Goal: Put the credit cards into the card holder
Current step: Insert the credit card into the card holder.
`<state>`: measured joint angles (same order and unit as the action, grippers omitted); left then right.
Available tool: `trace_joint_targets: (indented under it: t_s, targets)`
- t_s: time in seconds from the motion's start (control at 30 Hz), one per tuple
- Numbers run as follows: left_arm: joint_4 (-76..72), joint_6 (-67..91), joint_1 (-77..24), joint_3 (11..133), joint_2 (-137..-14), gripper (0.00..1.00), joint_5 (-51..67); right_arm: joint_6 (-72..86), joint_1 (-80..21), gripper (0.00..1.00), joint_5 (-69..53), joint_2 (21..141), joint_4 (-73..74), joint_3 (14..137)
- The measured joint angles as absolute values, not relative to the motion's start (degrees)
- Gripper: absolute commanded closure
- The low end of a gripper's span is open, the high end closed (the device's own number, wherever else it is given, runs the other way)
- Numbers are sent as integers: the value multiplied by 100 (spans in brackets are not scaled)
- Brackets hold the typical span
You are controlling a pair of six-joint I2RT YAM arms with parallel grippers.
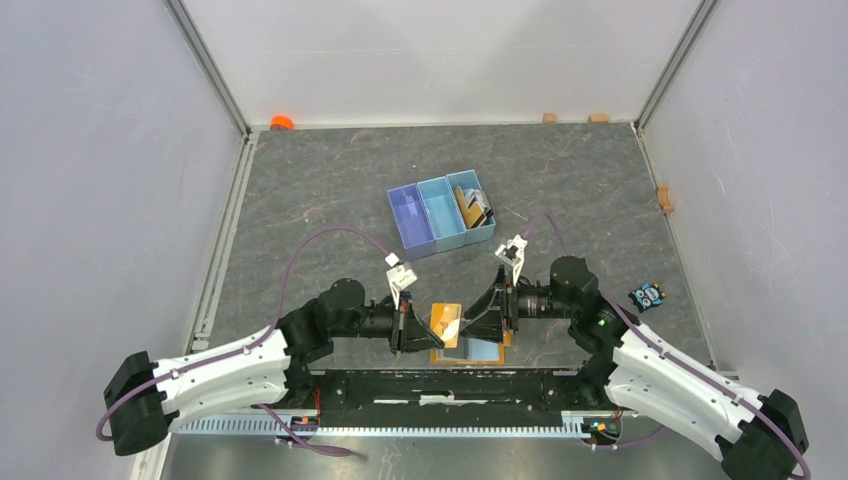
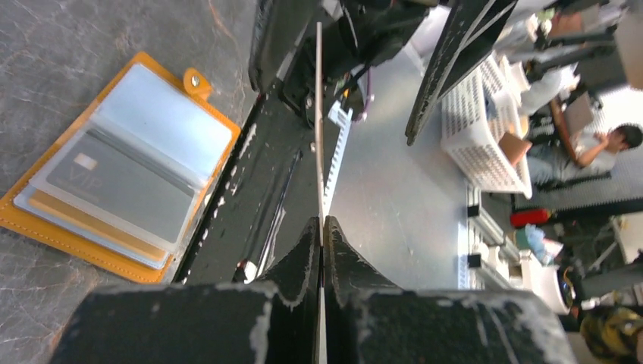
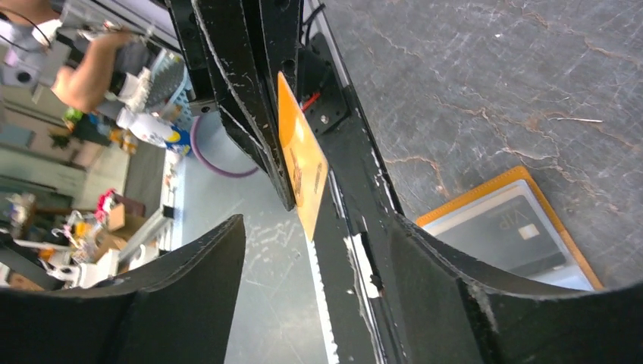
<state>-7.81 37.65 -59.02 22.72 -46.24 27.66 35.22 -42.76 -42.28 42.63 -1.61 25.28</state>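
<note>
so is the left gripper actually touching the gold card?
Touching. Left wrist view: the left gripper is shut on the gold card, which is seen edge-on between its fingertips with no gap.

Table top: dark grey stone-look sheet, pale veins, matt.
Card holder: orange-tan leather-like cover, stitched edge. Inner sleeves: clear plastic, glossy, light reflected.
Credit card pinched in left gripper: gold-orange plastic, smooth, slight sheen.
Left gripper and right gripper: black matt plastic, edges scuffed to whitish wear.
Tray: blue plastic, smooth.
Arm shells: white plastic, satin.
Base rail: bare metal, brushed.
</note>
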Motion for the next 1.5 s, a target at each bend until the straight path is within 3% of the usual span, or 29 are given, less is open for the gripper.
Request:
trace_joint_targets:
  t_s: [0.2,0.33,0.43,0.47,0.6,0.67,1.1,1.5]
  targets:
    - [-1634,4372,-5911,1942,-4499,98,2399,4451,-4276,43,-4040,4075,-1538,1868]
    - [-1994,4600,-5948,1887,-4716,98,2379,4792,-4276,65,-3988,4075,-2152,1653]
    - [-2115,4665,-5979,1887,-4834,97,2377,4995,-4276,92,-3979,4080,-2486,1546]
    - [-2150,4678,-5994,1887,-4864,90,2377,5019,-4276,100,-3975,4080,-2543,1529]
    - [-2202,4720,-6027,1892,-5013,30,2357,5098,-4276,100,-3854,4086,-2565,1461]
    - [-1962,4742,-6029,1925,-5127,23,2246,5063,-4276,100,-3736,4084,-2418,1448]
    - [-21,4775,-6040,1944,-5793,19,847,5033,-4222,100,-2246,3479,-823,368]
    - [-384,4816,-6042,1990,-6582,24,753,5551,-4222,100,-1616,3140,-976,23]
